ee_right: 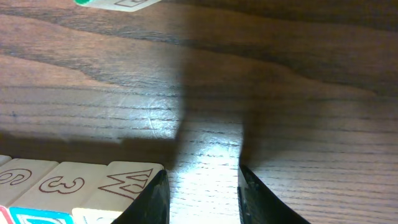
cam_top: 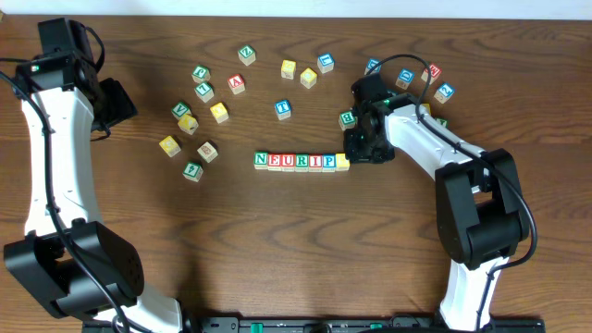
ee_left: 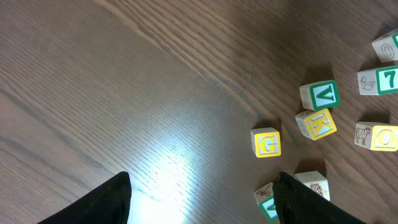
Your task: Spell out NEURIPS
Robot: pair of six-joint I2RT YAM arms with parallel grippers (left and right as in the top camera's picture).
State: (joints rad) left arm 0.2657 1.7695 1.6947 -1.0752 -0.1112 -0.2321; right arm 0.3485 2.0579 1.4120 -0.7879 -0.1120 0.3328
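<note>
**Row reading complete; right end effector standing clear of the last cube.**
You are holding the right end effector (ee_right: 204,193) spread and empty over bare table (cam_top: 277,240), just beside the yellow cube (cam_top: 341,163) that is closing the NEURIPS row (cam_top: 294,161) at mid-table. In my judgement you should be lifting straight up, not sweeping sideways, so nothing is nudging the row. The yellow cube's letter is not reading clearly, so be checking it. The left end effector (ee_left: 202,199) is idling spread and empty, well apart. Count: seven cubes in the row, about nineteen loose cubes (cam_top: 218,112) showing, and possibly more hiding under the right arm.
</note>
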